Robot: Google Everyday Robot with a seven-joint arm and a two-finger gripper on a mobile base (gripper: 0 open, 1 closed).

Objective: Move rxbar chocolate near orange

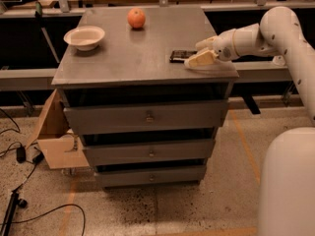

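Grasp not yet made. Gripper (195, 53) fingers (201, 59) spread; rxbar chocolate (180, 56) lies at their tips. Orange (136, 18) sits well beyond them across the table (123, 65). Whole transfer outstanding.

- rxbar chocolate (179, 56): black wrapper
- orange (136, 18): orange-red
- bowl (84, 37): white
- cabinet (133, 58): plain grey
- gripper (193, 54): cream, spread wide, at the bar's right end

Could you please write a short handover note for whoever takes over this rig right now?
The gripper: fingers open, at the right end of the rxbar chocolate, not clamped on it.
Bar lies flat near the right edge of the cabinet top.
The orange sits at the back, apart from the white bowl.
Done: approach.
Left: grasp the bar, carry it next to the orange, release.
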